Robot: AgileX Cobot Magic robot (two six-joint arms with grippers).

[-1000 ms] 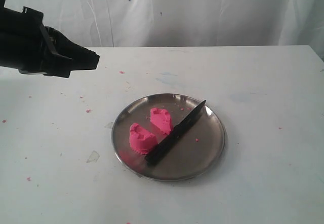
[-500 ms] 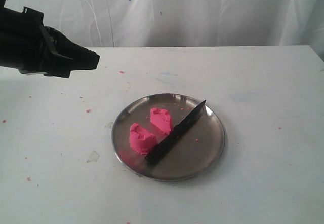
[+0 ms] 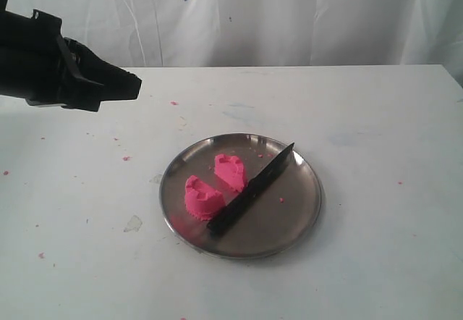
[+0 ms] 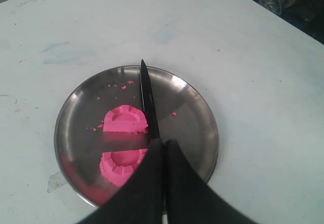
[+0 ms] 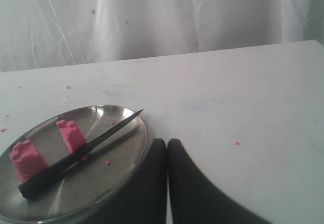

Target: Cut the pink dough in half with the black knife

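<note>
While the pink dough lies cut in two on the round steel plate (image 3: 307,211), the near half (image 3: 202,199) sits at about 8 o'clock and the far half (image 3: 231,171) near the middle. The black knife (image 3: 251,190) lies just beside them, tip toward 1 o'clock. Both arms' fingers (image 4: 163,150) (image 5: 166,153) are pressed together, holding nothing. The plate rests on the white counter (image 3: 376,117).
</note>
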